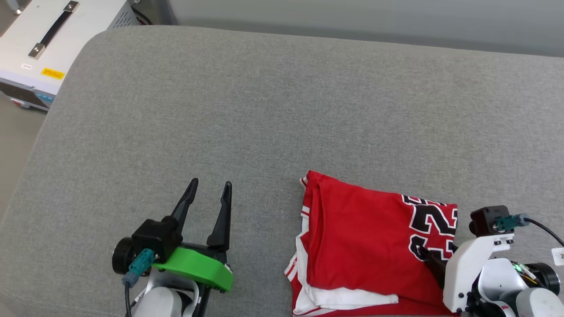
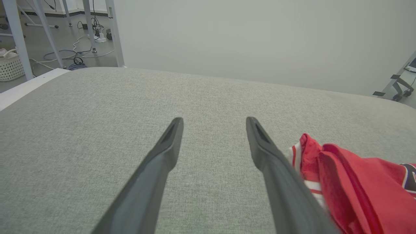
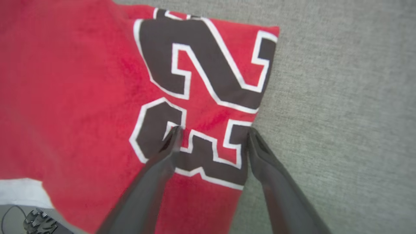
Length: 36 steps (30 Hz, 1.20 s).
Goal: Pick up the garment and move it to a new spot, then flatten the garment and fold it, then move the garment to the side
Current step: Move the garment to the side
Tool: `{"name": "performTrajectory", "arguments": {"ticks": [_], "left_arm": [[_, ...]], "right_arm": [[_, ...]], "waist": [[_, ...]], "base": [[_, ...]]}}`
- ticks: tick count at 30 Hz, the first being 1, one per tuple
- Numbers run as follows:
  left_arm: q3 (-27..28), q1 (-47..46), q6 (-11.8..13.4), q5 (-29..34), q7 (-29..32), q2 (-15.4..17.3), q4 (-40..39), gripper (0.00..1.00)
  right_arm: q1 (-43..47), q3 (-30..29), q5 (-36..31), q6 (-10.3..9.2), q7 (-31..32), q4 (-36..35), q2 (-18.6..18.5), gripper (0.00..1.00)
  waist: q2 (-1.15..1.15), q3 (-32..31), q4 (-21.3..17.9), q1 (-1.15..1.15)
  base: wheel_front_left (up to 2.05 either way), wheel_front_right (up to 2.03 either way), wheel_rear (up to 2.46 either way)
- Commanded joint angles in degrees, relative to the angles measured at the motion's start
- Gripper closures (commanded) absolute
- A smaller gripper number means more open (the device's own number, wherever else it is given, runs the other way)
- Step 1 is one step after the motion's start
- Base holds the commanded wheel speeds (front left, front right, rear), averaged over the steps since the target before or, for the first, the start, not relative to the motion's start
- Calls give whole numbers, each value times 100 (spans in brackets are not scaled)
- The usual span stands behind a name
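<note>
Grey woven fabric covered the counter [image 1: 282, 110], its broad middle bare. Off its far left corner stood a white equipment case [image 1: 53, 39] with a black handle and a yellow label. At the near left, the left claw [image 1: 210, 182] hovered over the bare fabric with its two dark fingers spread wide and nothing between them. It sat well apart from the cloth to its right.

The garment [image 1: 361, 237] lay folded at the near right of the counter. It was a red jersey T-shirt with black, white-outlined numerals turned up on its right part. White sleeve cloth with red-and-white striped trim poked out along its left and near edges.

The right claw [image 3: 214, 130] was at the garment's right edge, fingers spread wide and gripping nothing. One fingertip [image 3: 175, 136] sat over the lettering, and the other met the folded edge where red cloth gave way to grey. Whether the tips pressed on the cloth could not be told.
</note>
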Motion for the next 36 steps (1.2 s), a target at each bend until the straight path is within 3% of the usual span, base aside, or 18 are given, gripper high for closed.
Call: {"name": "performTrajectory", "arguments": {"ticks": [1, 3, 4, 9, 15, 25, 31, 36], "left_arm": [[10, -108, -28, 45, -34, -36, 10, 0], [19, -109, -32, 56, -34, -45, 25, 0], [27, -106, -34, 62, -34, -49, 35, 0], [80, -81, -40, 86, -34, -56, 63, 0], [88, -33, -45, 104, -34, -54, 65, 0], [-56, 15, -49, 129, -34, 23, -12, 0], [-272, -134, -50, 147, -34, 99, -109, 0], [-435, -339, -50, 192, -34, 234, -168, 0]], "right_arm": [[8, 143, 46, 5, 132, 182, 63, 0], [2, 242, 59, 5, 185, 263, 28, 71], [-12, 287, 46, 5, 159, 282, -5, 100], [-150, 399, -75, 5, -99, 255, -188, 100], [-401, 751, -355, 5, -369, -49, -712, 100], [-910, 1531, -415, 5, -273, -650, -2398, 100], [-1245, 1727, -455, 5, -404, -609, -3516, 100], [-1476, 1565, -372, 5, -779, -180, -3994, 100]], "waist": [[0, 33, 40, 0], [0, 25, 42, 0], [0, 16, 37, 0], [0, -71, -62, 0], [0, -206, -330, 0], [0, -185, -1139, 0], [0, 148, -1662, 0], [0, 532, -2048, 0]], "base": [[0, 0, 0], [0, 0, 0], [0, 0, 0], [0, 0, 0], [0, 0, 0], [0, 0, 0], [0, 0, 0], [0, 0, 0]]}}
